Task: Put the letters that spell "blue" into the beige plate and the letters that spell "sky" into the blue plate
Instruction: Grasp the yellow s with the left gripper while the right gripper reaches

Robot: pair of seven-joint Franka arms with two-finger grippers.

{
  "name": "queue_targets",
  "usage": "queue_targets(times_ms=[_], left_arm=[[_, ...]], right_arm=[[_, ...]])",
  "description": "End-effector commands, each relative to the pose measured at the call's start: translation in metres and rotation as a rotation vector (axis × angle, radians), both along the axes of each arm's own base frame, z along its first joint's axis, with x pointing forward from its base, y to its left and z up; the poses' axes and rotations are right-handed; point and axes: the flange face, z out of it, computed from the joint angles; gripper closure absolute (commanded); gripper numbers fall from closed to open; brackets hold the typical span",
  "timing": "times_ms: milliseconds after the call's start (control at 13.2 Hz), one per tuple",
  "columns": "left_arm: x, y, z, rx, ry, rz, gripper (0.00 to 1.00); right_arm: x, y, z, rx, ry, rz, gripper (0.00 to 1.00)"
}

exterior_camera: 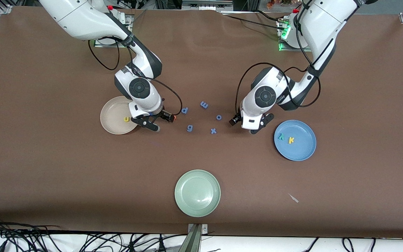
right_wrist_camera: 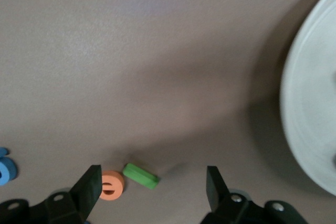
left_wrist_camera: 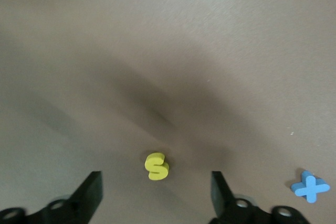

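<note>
The yellow u (exterior_camera: pixel 126 119) lies in the beige plate (exterior_camera: pixel 112 108); the orange e (right_wrist_camera: pixel 111 184) and the light green l bar (right_wrist_camera: pixel 140 176) lie touching on the brown surface (exterior_camera: pixel 47 168) just beside that plate, between the spread fingers (right_wrist_camera: pixel 88 186) of the right end effector (right_wrist_camera: pixel 149 190), which is released and grasps nothing; the yellow k (exterior_camera: pixel 291 140) and teal y (exterior_camera: pixel 281 137) lie in the blue plate (exterior_camera: pixel 304 150); the yellow s (left_wrist_camera: pixel 156 166) lies on the surface under the left end effector (left_wrist_camera: pixel 156 190), released, its fingers either side of the letter without touching; blue letters p (exterior_camera: pixel 185 110), m (exterior_camera: pixel 204 104), o (exterior_camera: pixel 219 117), g (exterior_camera: pixel 189 128) and x (exterior_camera: pixel 213 131) lie between the two arms; the pale green plate (exterior_camera: pixel 197 193) sits nearest the front camera.
</note>
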Motion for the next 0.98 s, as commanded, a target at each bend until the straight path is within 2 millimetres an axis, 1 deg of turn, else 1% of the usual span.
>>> queue_targets(times_ms=[0, 75, 151, 226, 302, 377, 453, 528, 604, 755, 830, 906], left_arm=[[-0.019, -0.003, 0.0, 0.015, -0.017, 0.038, 0.25], [-0.022, -0.003, -0.006, 0.02, -0.005, 0.034, 0.3], [-0.025, -0.005, -0.013, 0.024, 0.001, 0.024, 0.35], [-0.024, -0.005, -0.014, 0.034, -0.011, 0.007, 0.36], [-0.023, -0.005, -0.018, 0.031, -0.019, 0.002, 0.4], [-0.022, -0.004, -0.024, 0.022, -0.021, 0.008, 0.42], [-0.021, -0.004, -0.026, 0.015, -0.028, 0.012, 0.43], [-0.019, -0.004, -0.026, 0.012, -0.032, 0.015, 0.48], [-0.018, -0.003, -0.026, 0.012, -0.034, 0.016, 0.49], [-0.018, -0.002, -0.032, 0.018, -0.032, 0.008, 0.5], [-0.018, -0.002, -0.033, 0.023, -0.034, -0.002, 0.53], [-0.017, 0.0, -0.035, 0.023, -0.031, 0.003, 0.58]], right_arm=[[-0.008, 0.007, -0.014, 0.028, -0.008, 0.004, 0.13], [-0.013, 0.008, -0.018, 0.035, -0.01, 0.011, 0.13], [-0.014, 0.007, -0.019, 0.03, -0.016, 0.024, 0.19], [-0.014, 0.006, -0.02, 0.028, -0.017, 0.026, 0.2], [-0.014, 0.006, -0.02, 0.027, -0.018, 0.029, 0.21], [-0.014, 0.006, -0.019, 0.025, -0.018, 0.028, 0.2], [-0.013, 0.006, -0.017, 0.025, -0.022, 0.029, 0.2], [-0.011, 0.005, -0.015, 0.024, -0.025, 0.031, 0.2], [-0.008, 0.004, -0.009, 0.024, -0.035, 0.035, 0.2], [-0.005, 0.002, -0.005, 0.02, -0.04, 0.036, 0.14], [-0.005, 0.002, -0.005, 0.02, -0.04, 0.038, 0.14], [-0.003, -0.001, -0.006, 0.014, -0.044, 0.05, 0.14]])
